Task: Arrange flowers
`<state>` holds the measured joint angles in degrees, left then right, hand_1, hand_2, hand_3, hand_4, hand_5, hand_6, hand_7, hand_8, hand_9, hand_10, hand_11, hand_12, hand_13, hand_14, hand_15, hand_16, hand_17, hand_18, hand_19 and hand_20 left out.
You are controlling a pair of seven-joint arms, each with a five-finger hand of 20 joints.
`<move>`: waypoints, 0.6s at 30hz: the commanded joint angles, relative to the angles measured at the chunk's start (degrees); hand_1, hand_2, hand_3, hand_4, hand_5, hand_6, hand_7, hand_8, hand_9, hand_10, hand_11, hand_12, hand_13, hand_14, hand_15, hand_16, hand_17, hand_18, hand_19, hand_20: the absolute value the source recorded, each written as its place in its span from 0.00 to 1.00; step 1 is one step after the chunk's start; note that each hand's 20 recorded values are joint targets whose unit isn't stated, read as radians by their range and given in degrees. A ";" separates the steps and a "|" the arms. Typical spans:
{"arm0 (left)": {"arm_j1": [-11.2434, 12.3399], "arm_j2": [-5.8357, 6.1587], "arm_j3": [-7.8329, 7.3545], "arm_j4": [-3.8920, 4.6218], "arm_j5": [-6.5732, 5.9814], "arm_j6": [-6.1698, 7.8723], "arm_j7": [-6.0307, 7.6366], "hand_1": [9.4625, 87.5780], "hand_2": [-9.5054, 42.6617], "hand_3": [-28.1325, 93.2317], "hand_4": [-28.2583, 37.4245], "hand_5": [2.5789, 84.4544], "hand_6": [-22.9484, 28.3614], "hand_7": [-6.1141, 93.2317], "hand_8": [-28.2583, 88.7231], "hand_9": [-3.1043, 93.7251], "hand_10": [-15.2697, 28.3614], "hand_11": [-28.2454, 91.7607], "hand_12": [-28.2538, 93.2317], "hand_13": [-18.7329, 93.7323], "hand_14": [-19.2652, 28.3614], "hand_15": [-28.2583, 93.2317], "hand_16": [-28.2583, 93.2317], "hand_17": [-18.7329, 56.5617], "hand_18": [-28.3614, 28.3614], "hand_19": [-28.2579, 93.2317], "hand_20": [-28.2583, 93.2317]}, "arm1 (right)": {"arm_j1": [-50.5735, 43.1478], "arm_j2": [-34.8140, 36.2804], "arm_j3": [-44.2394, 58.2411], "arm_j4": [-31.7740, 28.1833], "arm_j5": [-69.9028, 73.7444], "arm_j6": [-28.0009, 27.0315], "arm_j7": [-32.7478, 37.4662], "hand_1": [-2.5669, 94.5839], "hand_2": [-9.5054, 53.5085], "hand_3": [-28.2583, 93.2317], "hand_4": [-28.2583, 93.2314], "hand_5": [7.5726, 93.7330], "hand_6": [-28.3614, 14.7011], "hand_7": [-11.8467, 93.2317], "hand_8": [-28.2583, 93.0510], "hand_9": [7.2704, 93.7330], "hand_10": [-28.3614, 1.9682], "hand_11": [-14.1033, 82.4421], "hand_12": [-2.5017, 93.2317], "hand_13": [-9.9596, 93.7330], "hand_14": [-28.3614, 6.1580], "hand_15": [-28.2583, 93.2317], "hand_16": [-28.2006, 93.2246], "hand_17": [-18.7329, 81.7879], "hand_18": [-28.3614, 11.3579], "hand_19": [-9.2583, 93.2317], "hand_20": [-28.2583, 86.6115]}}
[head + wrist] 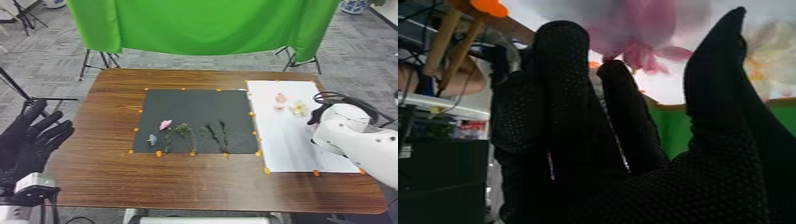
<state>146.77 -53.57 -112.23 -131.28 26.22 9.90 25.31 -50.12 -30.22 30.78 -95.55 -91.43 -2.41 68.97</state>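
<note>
In the head view my left hand [31,142] is at the left edge, open with straight, spread fingers. My right hand [314,116] is over the white sheet [284,145], mostly hidden behind its white arm. Close to it lie a pale yellow flower [298,108] and small pink flowers [281,98]. The dark sheet [191,107] holds a pink flower [165,124], a blue-grey flower [152,139] and several green stems [184,131]. In the right wrist view my right hand [567,110] is open; beyond its fingertips are pink petals [638,55] and a pale yellow flower [771,50].
Orange markers [159,154] line the edges of both sheets on the brown table [98,165]. A green cloth [195,25] hangs beyond the far edge. Black cables [351,100] loop above the right arm at the table's right side.
</note>
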 commanded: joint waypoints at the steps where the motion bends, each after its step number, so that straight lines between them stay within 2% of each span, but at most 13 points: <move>1: -0.48 -0.34 0.42 0.34 0.23 -0.55 -0.51 0.27 0.31 0.75 0.16 0.37 0.60 0.12 0.19 0.32 0.78 0.42 0.34 0.35 0.99 0.67 0.15 0.18 1.00 0.70 0.21 | -0.75 -0.13 -0.64 1.17 -0.13 1.57 -0.61 0.39 0.12 0.85 0.04 0.49 0.49 0.24 0.16 0.56 0.22 0.28 0.17 0.77 0.46 0.76 0.30 0.68 0.30 1.00 0.36; 3: -0.05 0.20 0.54 0.35 -0.08 -0.28 0.20 0.27 0.31 0.75 0.16 0.37 0.60 0.12 0.19 0.32 0.78 0.42 0.34 0.35 0.99 0.67 0.15 0.18 1.00 0.70 0.21 | -0.10 0.22 -2.26 1.27 -0.67 3.79 -1.48 0.41 0.12 0.85 0.04 0.50 0.52 0.25 0.16 0.57 0.28 0.29 0.17 0.77 0.47 0.76 0.30 0.68 0.30 1.00 0.36; 6: 0.16 -0.02 0.70 0.25 -0.22 -0.07 0.41 0.27 0.31 0.75 0.16 0.37 0.60 0.12 0.19 0.32 0.78 0.42 0.34 0.35 0.99 0.67 0.15 0.18 1.00 0.70 0.21 | 1.09 0.24 -4.98 1.80 -2.76 5.78 -1.96 0.46 0.11 0.86 0.03 0.55 0.58 0.28 0.15 0.65 0.44 0.30 0.17 0.80 0.54 0.74 0.30 0.68 0.31 1.00 0.36; 7: 0.37 0.25 0.75 0.29 -0.35 -0.10 0.65 0.27 0.31 0.75 0.16 0.37 0.60 0.12 0.19 0.32 0.78 0.42 0.34 0.35 0.99 0.67 0.15 0.18 1.00 0.70 0.21 | 1.63 0.22 -6.27 2.05 -3.75 6.80 -1.96 0.48 0.11 0.85 0.02 0.56 0.60 0.29 0.14 0.67 0.47 0.31 0.17 0.81 0.55 0.74 0.30 0.68 0.31 1.00 0.36; 8: 0.19 -0.04 0.83 0.32 -0.16 -0.26 0.36 0.27 0.31 0.75 0.16 0.37 0.60 0.12 0.19 0.32 0.78 0.42 0.34 0.35 0.99 0.67 0.15 0.18 1.00 0.70 0.21 | 2.03 0.30 -7.19 2.21 -4.31 8.09 -2.27 0.49 0.10 0.85 0.02 0.59 0.62 0.30 0.15 0.69 0.51 0.31 0.17 0.82 0.57 0.73 0.31 0.68 0.31 1.00 0.36; 9: 0.21 0.27 1.01 0.33 -0.41 0.08 0.64 0.27 0.31 0.75 0.16 0.37 0.60 0.12 0.19 0.32 0.78 0.42 0.34 0.35 0.99 0.67 0.15 0.18 1.00 0.70 0.21 | 2.41 0.27 -8.07 2.30 -4.99 9.65 -2.17 0.52 0.09 0.84 0.01 0.61 0.63 0.31 0.19 0.72 0.55 0.31 0.17 0.83 0.60 0.72 0.32 0.69 0.32 1.00 0.36; 12: 0.27 0.20 1.16 0.37 -0.36 0.02 0.77 0.27 0.31 0.75 0.16 0.37 0.60 0.12 0.19 0.32 0.78 0.42 0.34 0.35 0.99 0.67 0.15 0.18 1.00 0.70 0.21 | 3.68 0.46 -10.43 2.34 -7.12 11.43 -2.05 0.57 0.07 0.81 0.00 0.67 0.64 0.33 0.23 0.78 0.61 0.28 0.20 0.86 0.64 0.71 0.33 0.70 0.34 1.00 0.37; 13: 0.52 0.43 1.18 0.35 -0.54 0.06 1.20 0.27 0.31 0.75 0.16 0.37 0.60 0.12 0.19 0.32 0.78 0.42 0.33 0.35 0.99 0.67 0.15 0.18 1.00 0.70 0.21 | 4.53 0.36 -11.73 2.48 -8.03 12.90 -2.08 0.57 0.07 0.81 0.00 0.68 0.65 0.33 0.23 0.80 0.62 0.28 0.21 0.87 0.64 0.71 0.33 0.71 0.34 1.00 0.37; 14: -0.10 -0.19 1.20 0.39 -0.13 -0.17 0.08 0.27 0.31 0.75 0.16 0.37 0.60 0.12 0.19 0.32 0.78 0.42 0.33 0.35 0.99 0.67 0.15 0.18 1.00 0.70 0.21 | 4.78 0.74 -12.77 2.23 -9.17 14.55 -1.71 0.60 0.07 0.80 0.00 0.72 0.67 0.34 0.23 0.85 0.66 0.25 0.24 0.88 0.67 0.70 0.33 0.72 0.35 1.00 0.38; 15: 0.39 0.36 1.31 0.28 -0.49 0.28 1.03 0.27 0.31 0.75 0.15 0.37 0.60 0.12 0.19 0.32 0.78 0.42 0.34 0.35 0.99 0.67 0.15 0.18 1.00 0.70 0.21 | 5.62 0.62 -13.68 2.37 -9.97 15.22 -1.90 0.61 0.07 0.80 0.00 0.75 0.69 0.35 0.24 0.88 0.67 0.24 0.25 0.89 0.68 0.70 0.34 0.72 0.35 1.00 0.39; 18: 0.60 0.18 1.25 0.30 -0.42 0.02 1.02 0.27 0.31 0.75 0.16 0.37 0.60 0.12 0.19 0.32 0.78 0.42 0.34 0.35 0.99 0.67 0.15 0.18 1.00 0.70 0.21 | 5.90 1.33 -14.30 1.24 -11.47 15.99 -2.19 0.61 0.07 0.80 0.00 0.78 0.69 0.35 0.24 0.91 0.69 0.24 0.26 0.91 0.70 0.69 0.34 0.73 0.36 1.00 0.40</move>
<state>146.40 -53.28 -111.10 -131.04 26.16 9.93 25.89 -45.86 -29.94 18.41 -93.20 -99.18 10.71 67.08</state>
